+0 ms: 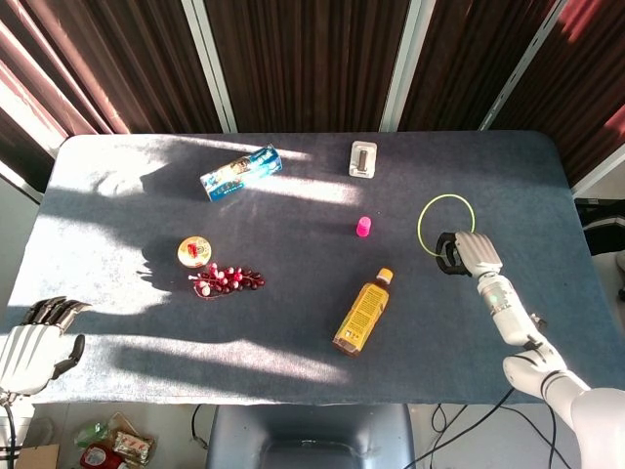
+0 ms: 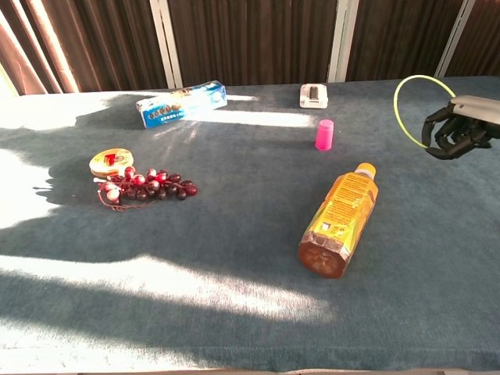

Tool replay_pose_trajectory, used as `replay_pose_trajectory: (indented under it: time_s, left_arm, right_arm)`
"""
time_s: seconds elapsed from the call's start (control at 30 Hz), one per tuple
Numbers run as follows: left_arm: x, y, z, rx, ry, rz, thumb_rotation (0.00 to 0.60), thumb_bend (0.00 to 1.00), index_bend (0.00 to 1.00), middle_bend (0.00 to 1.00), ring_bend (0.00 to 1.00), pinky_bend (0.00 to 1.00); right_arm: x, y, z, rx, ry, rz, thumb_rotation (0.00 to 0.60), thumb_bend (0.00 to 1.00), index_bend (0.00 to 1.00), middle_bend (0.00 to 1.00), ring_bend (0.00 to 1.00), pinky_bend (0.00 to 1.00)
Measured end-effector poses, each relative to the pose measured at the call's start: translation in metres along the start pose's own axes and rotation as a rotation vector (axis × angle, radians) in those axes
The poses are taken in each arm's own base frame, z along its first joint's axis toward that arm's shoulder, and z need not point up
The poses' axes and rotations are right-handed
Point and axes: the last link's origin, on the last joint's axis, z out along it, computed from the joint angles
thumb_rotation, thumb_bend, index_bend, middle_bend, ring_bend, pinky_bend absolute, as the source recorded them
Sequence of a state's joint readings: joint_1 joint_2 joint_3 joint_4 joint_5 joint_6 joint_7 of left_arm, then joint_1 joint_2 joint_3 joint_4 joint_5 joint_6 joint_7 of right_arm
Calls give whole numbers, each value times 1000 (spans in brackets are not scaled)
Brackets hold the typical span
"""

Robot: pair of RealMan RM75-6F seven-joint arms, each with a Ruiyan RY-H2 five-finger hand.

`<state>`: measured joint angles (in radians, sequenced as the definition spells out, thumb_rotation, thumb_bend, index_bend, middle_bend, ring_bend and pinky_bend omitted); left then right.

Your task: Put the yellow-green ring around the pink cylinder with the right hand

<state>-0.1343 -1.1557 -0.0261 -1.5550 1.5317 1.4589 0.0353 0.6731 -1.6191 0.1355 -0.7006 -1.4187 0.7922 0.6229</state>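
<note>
The yellow-green ring (image 1: 421, 221) (image 2: 398, 101) hangs lifted off the table, pinched at its near edge by my right hand (image 1: 461, 252) (image 2: 451, 129). It stands tilted up above the cloth. The small pink cylinder (image 1: 363, 227) (image 2: 324, 133) stands upright on the table to the left of the ring, a short gap away. My left hand (image 1: 34, 342) hovers over the table's near left corner, fingers curled, holding nothing; only the head view shows it.
An orange juice bottle (image 1: 363, 312) (image 2: 339, 220) lies on its side nearer me than the cylinder. Behind stand a small grey box (image 1: 362, 158) and a blue tube box (image 1: 240, 172). A round tin (image 1: 194, 252) and red grapes (image 1: 227, 279) lie on the left.
</note>
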Motion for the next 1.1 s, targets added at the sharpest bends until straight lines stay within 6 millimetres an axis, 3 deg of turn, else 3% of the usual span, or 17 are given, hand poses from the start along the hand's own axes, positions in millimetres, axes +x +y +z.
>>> replay_pose_trajectory:
  time_s: [0.4,0.5,0.77,1.1]
  left_arm:
    - [3,-3,-1,6,5,-18,600,489,281,267,165,191]
    - [3,-4,-1,8,6,-23,600,489,281,269,167,191]
    - [5,-5,-2,9,5,-35,600,490,281,270,167,191]
    - [6,-6,-3,2,-3,-45,600,489,281,274,169,192]
  right_arm:
    - [14,-89,6,173,-68,-9,600,521,802,893,1000,1000]
    - [19,-103,11,172,-71,-12,600,521,802,893,1000,1000]
    - [15,-124,28,138,-108,-15,600,522,803,893,1000,1000]
    - [-14,-125,52,70,-130,-70,600,522,806,893,1000,1000]
